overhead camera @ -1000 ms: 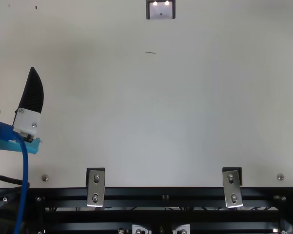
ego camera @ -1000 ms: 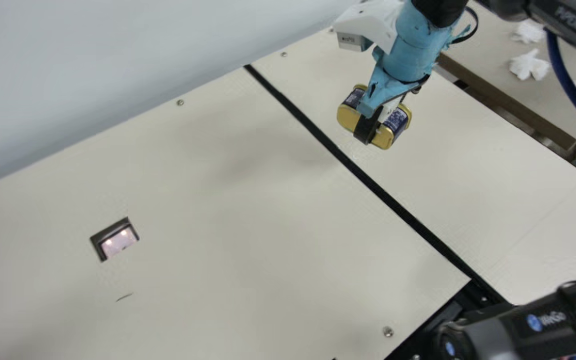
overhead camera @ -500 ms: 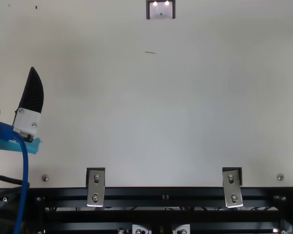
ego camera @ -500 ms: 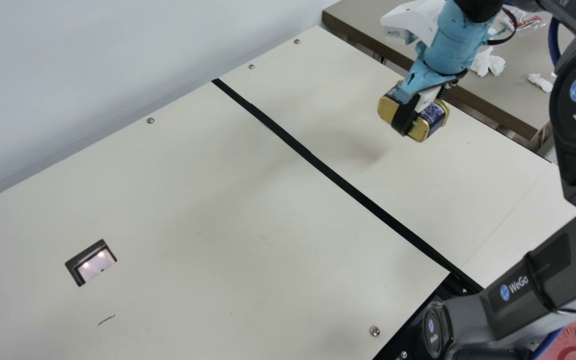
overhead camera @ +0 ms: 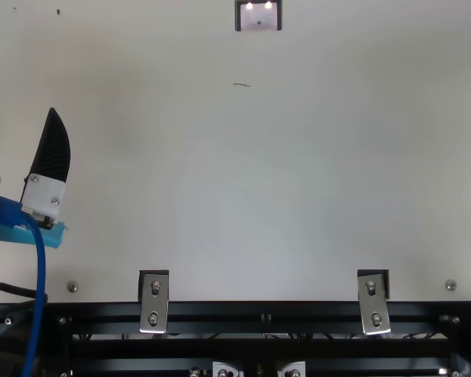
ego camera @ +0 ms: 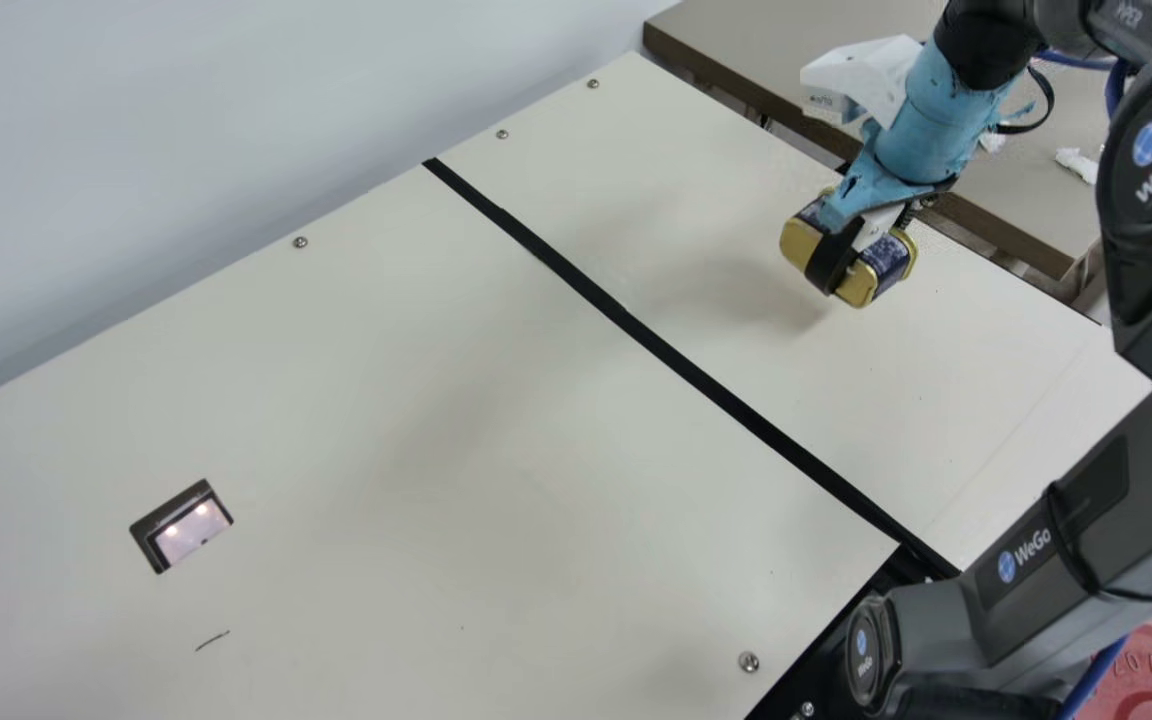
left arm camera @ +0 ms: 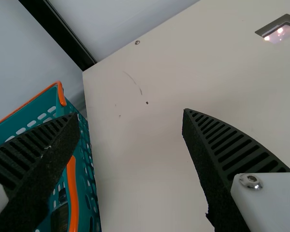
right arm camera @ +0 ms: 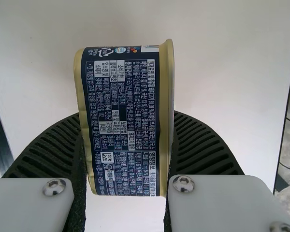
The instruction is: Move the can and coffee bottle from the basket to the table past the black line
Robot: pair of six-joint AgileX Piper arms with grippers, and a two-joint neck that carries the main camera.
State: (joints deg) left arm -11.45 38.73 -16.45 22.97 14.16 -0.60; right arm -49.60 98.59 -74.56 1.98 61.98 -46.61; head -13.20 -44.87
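In the main view my right gripper point(ego camera: 829, 262) is shut on the gold-and-navy can point(ego camera: 891, 257), holding it above the table on the far right side of the black line point(ego camera: 626, 320). In the right wrist view the can point(right arm camera: 123, 121) sits squeezed between the fingers of my right gripper point(right arm camera: 126, 115), its printed side showing. At the top view's left edge is my left gripper point(overhead camera: 51, 153). The left wrist view has my left gripper point(left arm camera: 130, 115) open and empty, one finger overlapping the teal basket point(left arm camera: 87, 169). A dark object point(left arm camera: 60, 217) shows at the basket; I cannot tell what it is.
A lit recessed fixture point(ego camera: 181, 525) sits in the table surface point(ego camera: 416, 440). Along the back runs a pale wall point(ego camera: 236, 110). Beyond the right edge stands a brown table point(ego camera: 1006, 200). A black frame with metal brackets point(overhead camera: 154, 302) borders the front.
The neck camera turned early on, then stayed nearly still. Over the last half second my right gripper and the can moved slightly right and lower in the main view. My left gripper stayed put.
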